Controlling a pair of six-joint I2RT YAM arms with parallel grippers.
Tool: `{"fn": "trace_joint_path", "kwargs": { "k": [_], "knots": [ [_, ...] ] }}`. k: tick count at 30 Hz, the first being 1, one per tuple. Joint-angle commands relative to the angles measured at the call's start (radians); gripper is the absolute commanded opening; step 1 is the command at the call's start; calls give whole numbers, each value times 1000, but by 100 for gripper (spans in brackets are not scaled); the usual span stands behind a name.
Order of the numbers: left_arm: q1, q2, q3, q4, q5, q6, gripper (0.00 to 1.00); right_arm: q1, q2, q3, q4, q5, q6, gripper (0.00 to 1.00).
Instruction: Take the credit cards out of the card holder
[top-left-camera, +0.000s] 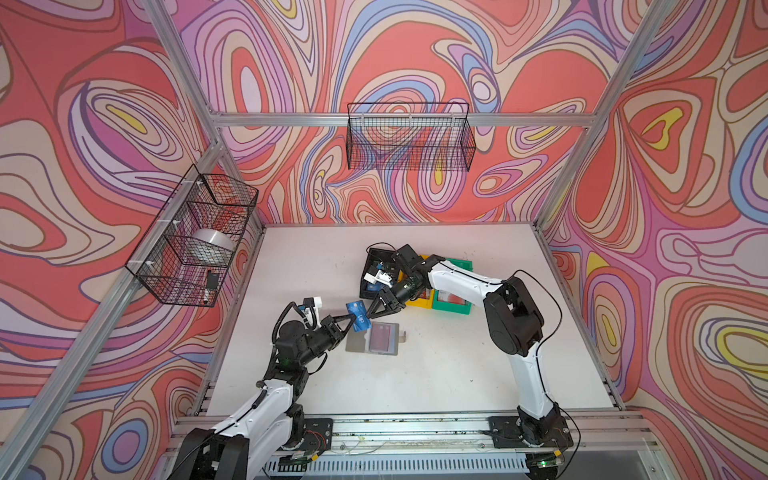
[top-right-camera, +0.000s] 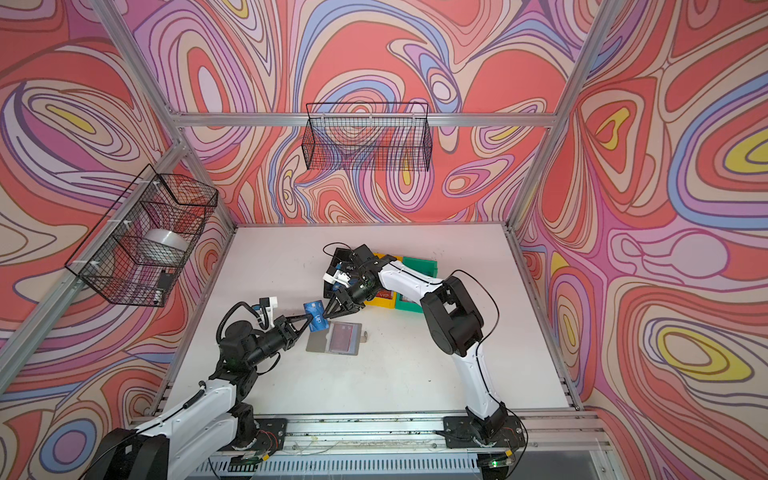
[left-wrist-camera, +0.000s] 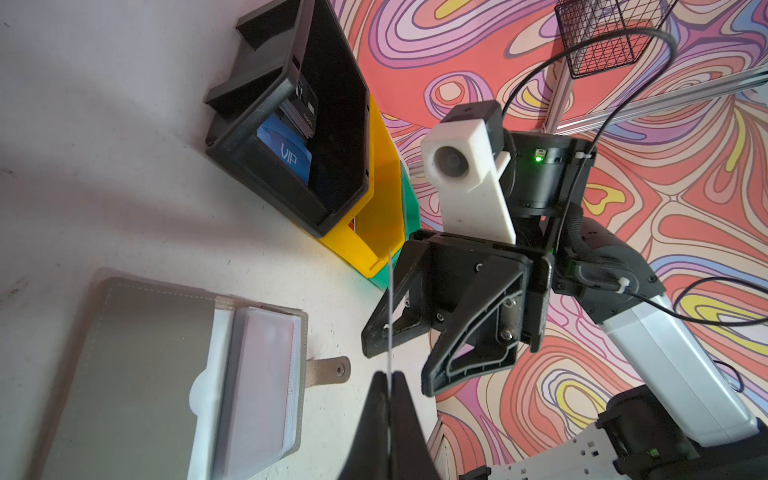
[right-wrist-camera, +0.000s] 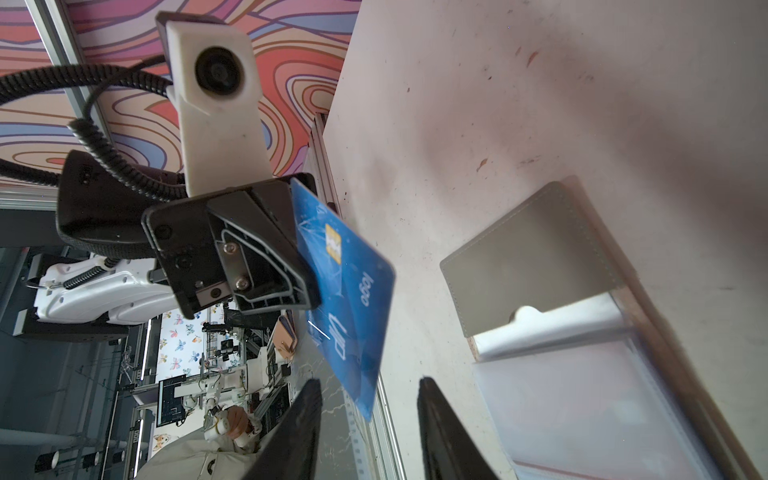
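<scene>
A blue credit card hangs above the table with my left gripper shut on one end; the left wrist view shows it edge-on. My right gripper is open, its jaws standing either side of the card's far corner without pressing it. Just below lies the grey card holder, folded open and flat. A dark red card shows through its clear sleeves.
Behind the right arm stand a black bin with a blue VIP card inside, a yellow bin and a green bin. Wire baskets hang on the back wall and the left wall.
</scene>
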Motion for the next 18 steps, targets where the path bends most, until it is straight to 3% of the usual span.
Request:
{"fn": "trace_joint_path", "kwargs": {
  "k": [1, 12, 18],
  "knots": [
    [-6, 8, 23, 48, 11, -1, 0, 10, 23, 25, 17, -28, 5, 41],
    [-17, 33, 26, 69, 6, -4, 0, 16, 36, 37, 46, -54, 25, 41],
    [-22, 49, 21, 65, 1, 0, 0, 16, 17, 23, 108, -104, 62, 31]
  ]
}}
